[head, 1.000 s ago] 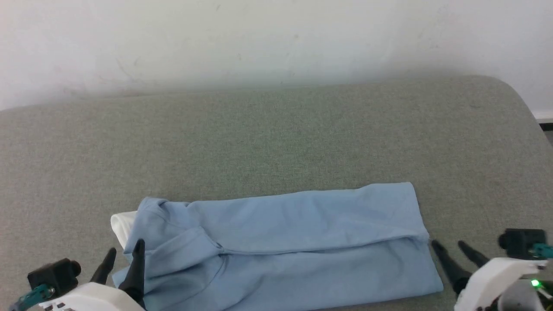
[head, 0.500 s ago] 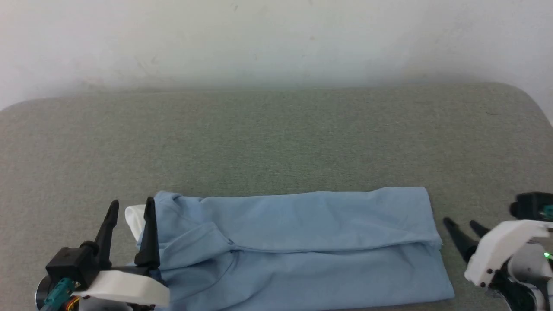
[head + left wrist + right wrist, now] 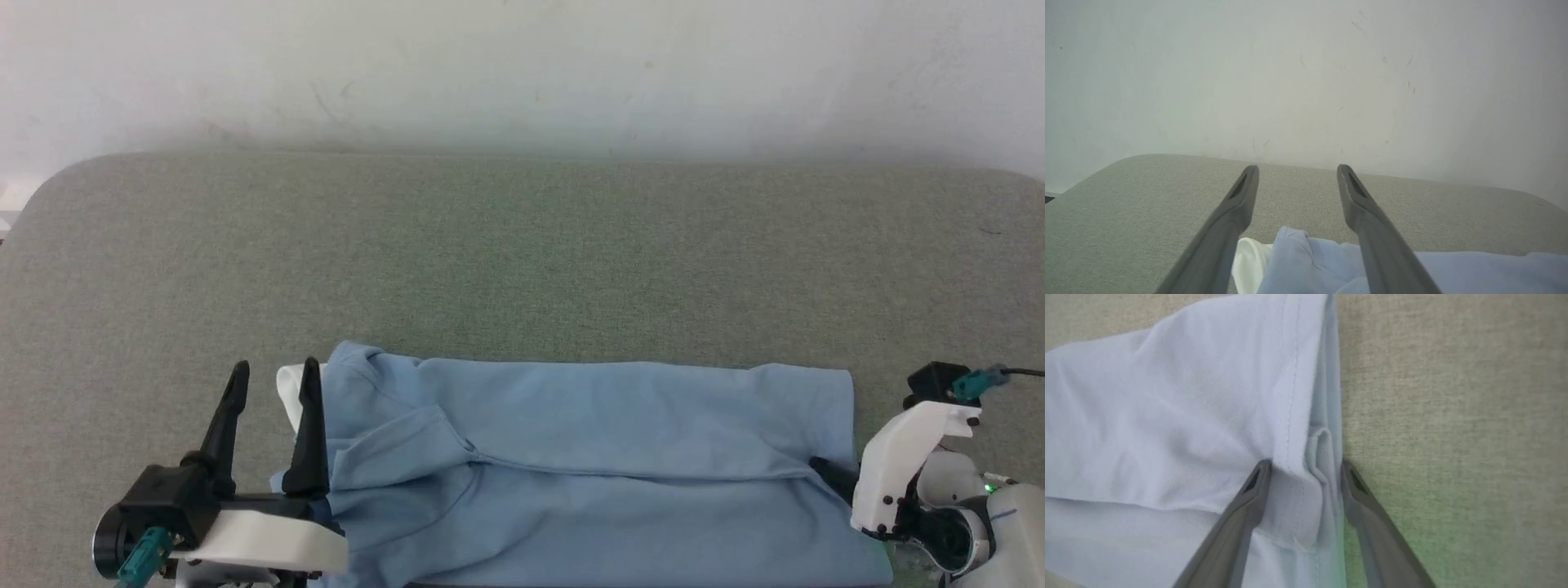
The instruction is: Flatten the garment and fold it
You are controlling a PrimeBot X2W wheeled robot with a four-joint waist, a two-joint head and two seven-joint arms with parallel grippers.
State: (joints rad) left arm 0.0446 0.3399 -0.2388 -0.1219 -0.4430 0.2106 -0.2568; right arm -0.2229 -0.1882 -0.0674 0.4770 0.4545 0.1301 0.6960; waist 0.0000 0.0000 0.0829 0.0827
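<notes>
Left claw (image 3: 274, 369) spread wide, fingers (image 3: 309, 416) pointing up, right claw (image 3: 1305, 466) parted, angled inward and down

One garment (image 3: 588, 457), a light blue shirt, with one white collar (image 3: 287, 394) showing at its end. Two end effectors: the left end effector (image 3: 275, 367) and the right end effector (image 3: 1305, 463). Each has two dark fingers (image 3: 1241, 204), four in all. One grey-green fabric-covered surface (image 3: 522, 261), one pale wall (image 3: 522, 73), and one green light (image 3: 988, 487) on the right arm.
</notes>
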